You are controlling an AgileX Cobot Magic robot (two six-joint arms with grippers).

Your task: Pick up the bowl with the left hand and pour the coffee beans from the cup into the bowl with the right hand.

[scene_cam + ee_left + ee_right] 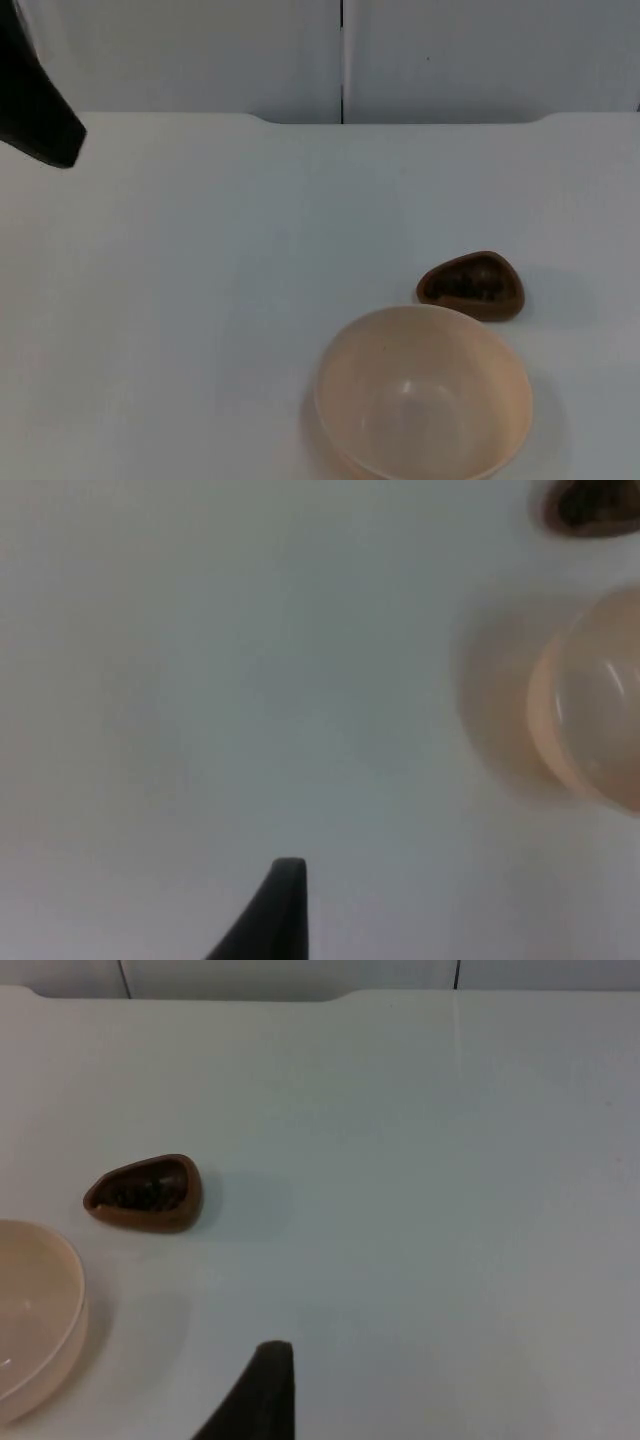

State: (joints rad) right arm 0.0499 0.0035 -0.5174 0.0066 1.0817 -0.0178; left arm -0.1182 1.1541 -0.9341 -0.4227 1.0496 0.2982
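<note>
A pale peach bowl [423,392] stands upright and empty near the table's front edge, right of centre; I also see the bowl [590,725] in the left wrist view and the bowl [30,1310] in the right wrist view. Just behind it and slightly to the right sits a small brown teardrop-shaped cup [472,286] with dark coffee beans inside, seen too as the cup [145,1193] and the cup [590,505]. The left arm [35,105] hangs at the far left, well away from both. One black fingertip [275,910] of the left gripper and one fingertip [260,1395] of the right gripper show.
The white table [200,280] runs back to a grey partition wall [340,55] with a vertical seam. Bare surface lies to the left of the bowl and behind the cup.
</note>
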